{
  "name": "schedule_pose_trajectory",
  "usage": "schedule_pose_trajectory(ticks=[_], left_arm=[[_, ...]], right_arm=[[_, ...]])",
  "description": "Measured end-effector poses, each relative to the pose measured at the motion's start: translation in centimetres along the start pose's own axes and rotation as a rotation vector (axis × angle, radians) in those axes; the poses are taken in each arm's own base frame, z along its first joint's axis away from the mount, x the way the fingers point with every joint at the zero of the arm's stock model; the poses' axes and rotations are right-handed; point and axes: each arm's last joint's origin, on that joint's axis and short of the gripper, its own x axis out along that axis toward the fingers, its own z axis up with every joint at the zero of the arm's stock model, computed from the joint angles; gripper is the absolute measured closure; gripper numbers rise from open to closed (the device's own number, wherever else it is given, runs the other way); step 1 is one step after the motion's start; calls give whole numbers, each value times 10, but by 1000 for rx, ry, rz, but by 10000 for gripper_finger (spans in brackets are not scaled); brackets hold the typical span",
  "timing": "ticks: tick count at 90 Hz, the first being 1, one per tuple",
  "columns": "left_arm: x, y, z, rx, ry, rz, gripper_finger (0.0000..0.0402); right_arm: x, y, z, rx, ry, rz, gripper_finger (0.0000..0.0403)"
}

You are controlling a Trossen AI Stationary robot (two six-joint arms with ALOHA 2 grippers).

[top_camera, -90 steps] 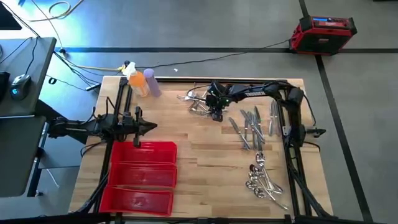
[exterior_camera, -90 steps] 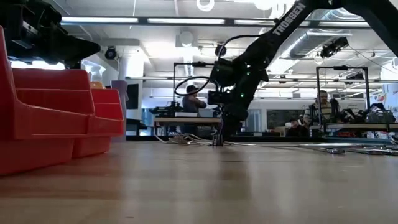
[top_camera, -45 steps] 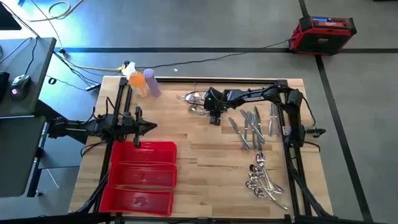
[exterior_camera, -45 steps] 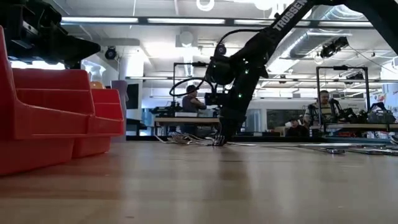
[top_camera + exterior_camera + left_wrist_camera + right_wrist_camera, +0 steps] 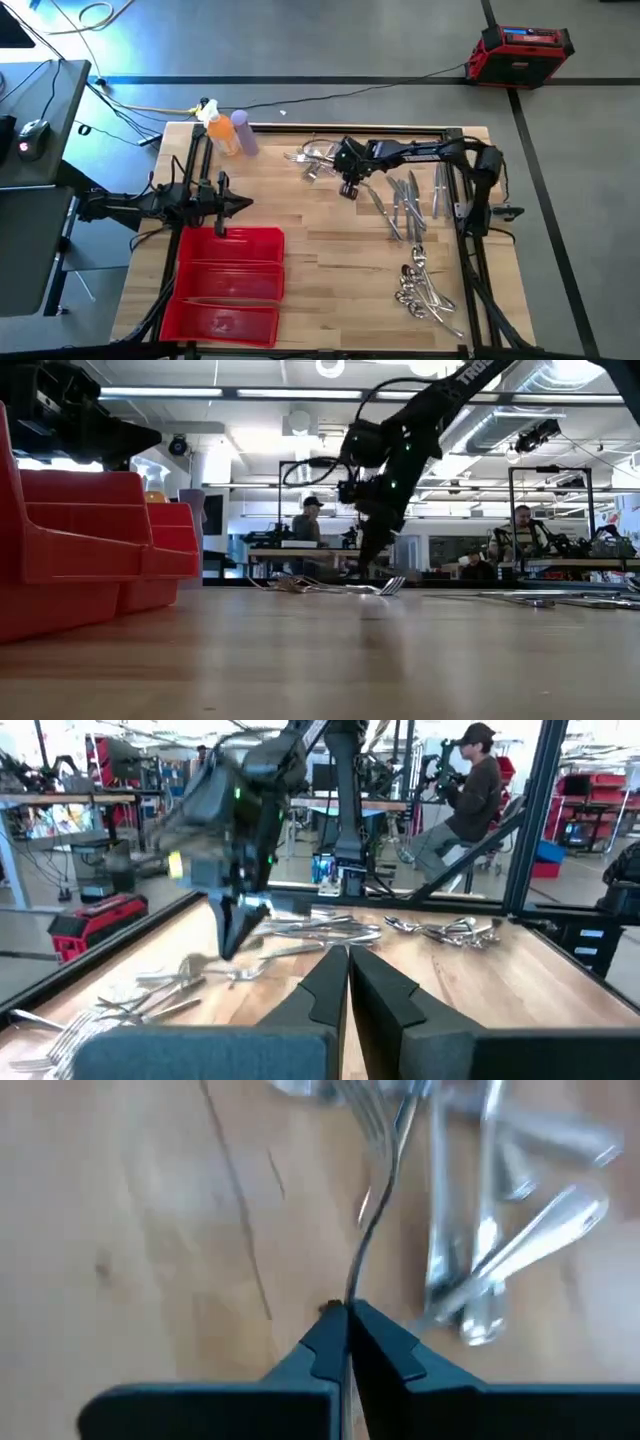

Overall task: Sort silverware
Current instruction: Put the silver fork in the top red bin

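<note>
bare wood table [image 5: 330, 250]; right gripper [image 5: 349, 186] pinches a fork [image 5: 372, 1230] near the far edge.

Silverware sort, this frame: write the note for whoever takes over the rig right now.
Right gripper: shut on a fork, lifted just above the table's far middle, beside the fork pile.
Left gripper: shut, empty, waiting above the far end of the red tray.
Silverware: knives lie in a group on the right, spoons on the near right, forks far middle.
Done: the groups look sorted on the table; nothing shows in the tray.
Left: probably carry the held fork to its place, then the rest of the pile.
</note>
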Motion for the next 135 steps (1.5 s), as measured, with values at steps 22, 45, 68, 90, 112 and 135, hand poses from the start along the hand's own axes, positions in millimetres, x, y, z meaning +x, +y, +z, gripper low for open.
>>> schedule_pose_trajectory(ticks=[22,45,68,90,112,135], left_arm=[[0,0,-1,-22,6,0,402],[0,0,0,-24,3,0,402],[0,0,0,-261,5,-13,402],[-5,1,28,-219,-54,26,402],[-19,7,66,-42,-74,170,402],[-22,9,62,-84,14,221,402]], right_arm=[[-3,8,5,16,-50,88,402],[-30,78,44,-130,-321,359,402],[-42,136,84,-279,-425,519,402],[-35,176,116,-345,-412,590,403],[-14,213,146,-247,-431,609,403],[17,230,164,-178,-446,513,403]])
